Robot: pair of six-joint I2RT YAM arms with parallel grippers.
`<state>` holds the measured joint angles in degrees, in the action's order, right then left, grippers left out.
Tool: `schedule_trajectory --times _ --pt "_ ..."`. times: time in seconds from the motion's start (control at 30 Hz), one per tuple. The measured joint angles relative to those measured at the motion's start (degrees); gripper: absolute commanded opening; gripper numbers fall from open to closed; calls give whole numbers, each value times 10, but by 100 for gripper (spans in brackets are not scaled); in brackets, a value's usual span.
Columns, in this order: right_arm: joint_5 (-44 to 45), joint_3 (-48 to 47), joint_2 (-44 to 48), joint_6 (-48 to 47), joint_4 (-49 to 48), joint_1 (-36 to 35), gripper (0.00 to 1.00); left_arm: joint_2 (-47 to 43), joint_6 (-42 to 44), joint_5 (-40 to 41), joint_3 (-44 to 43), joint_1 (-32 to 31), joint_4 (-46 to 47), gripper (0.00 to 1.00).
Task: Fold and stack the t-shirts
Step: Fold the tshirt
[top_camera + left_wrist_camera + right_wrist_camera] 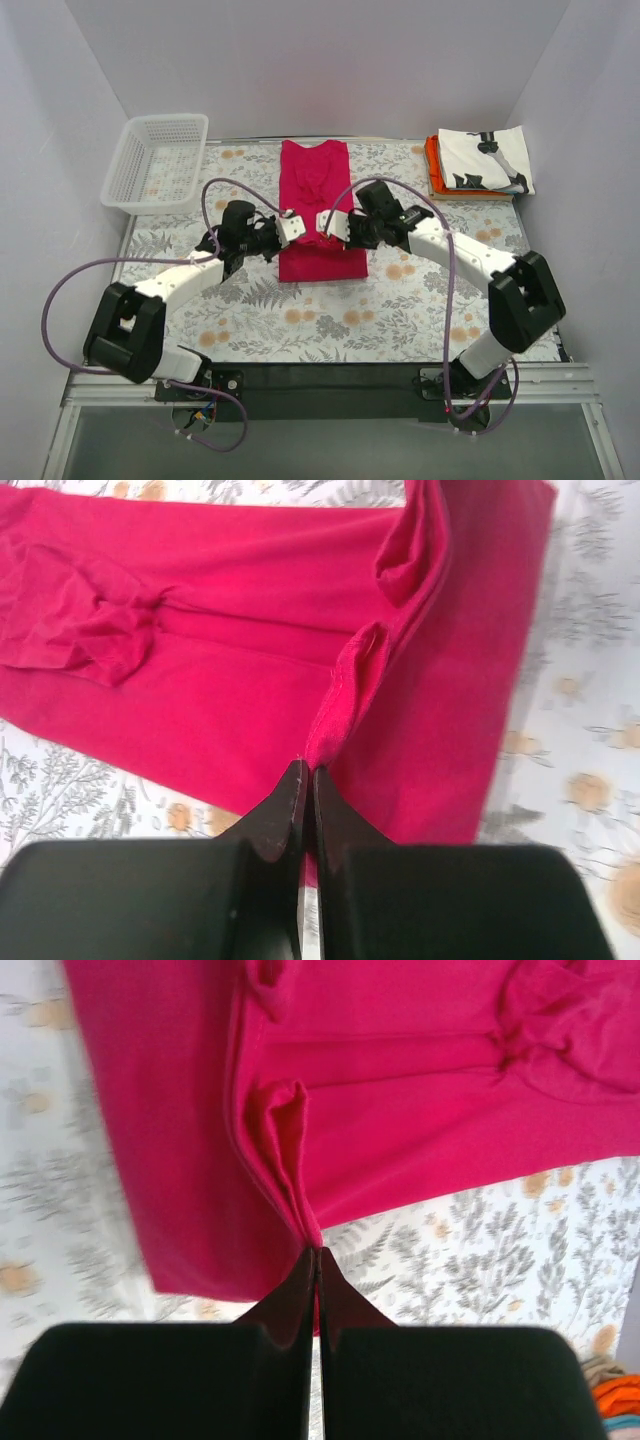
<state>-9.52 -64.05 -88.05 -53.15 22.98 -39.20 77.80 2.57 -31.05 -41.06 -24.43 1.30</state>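
**Both end effectors clamped on the pink shirt, mid-fold**

The crimson-pink t-shirt (318, 190) lies as a long narrow strip in the middle of the tabletop (330, 320), one end toward the arm bases. The white printed t-shirt (487, 160) sits folded on the orange t-shirt (431, 152) at the far right corner, well apart. The mesh basket (155, 160) stands at the far left.

The step in hand looks like the crosswise fold. To do it well, both arms should rise together to the same height and carry the pinched crease level along the strip. They should let go only once the cloth rests flat with its edges square. Uneven travel would skew the fold.

The left end effector (308, 776) is clenched, tips pressed together on a raised crease of pink cloth toward the shirt's left side. The right end effector (317, 1256) grips the same crease from the right. How many layers each has caught is hard to tell.
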Motion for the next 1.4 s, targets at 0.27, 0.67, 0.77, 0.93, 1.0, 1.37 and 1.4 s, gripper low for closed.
schedule_trajectory --times 0.27,0.67,0.77,0.93,1.0,1.37,1.4 --pt "-25 -156 -168 -38 -17 71 1 178 32 -25 -113 59 65 0" --pt "-46 -263 -296 -49 -23 96 1 307 51 -26 -196 74 103 0" --pt "-48 -267 -311 -51 -27 97 1 317 51 -24 -206 75 104 0" --pt "-48 -269 -320 -51 -32 99 1 330 51 -20 -222 80 108 1" --pt "-48 -275 -322 -51 -35 99 1 338 51 -16 -228 81 109 7" --pt "-39 -297 -330 -24 -56 106 40 349 17 14 -260 84 103 41" --pt "-39 -294 -326 -23 -56 107 39 343 8 12 -263 86 97 41"
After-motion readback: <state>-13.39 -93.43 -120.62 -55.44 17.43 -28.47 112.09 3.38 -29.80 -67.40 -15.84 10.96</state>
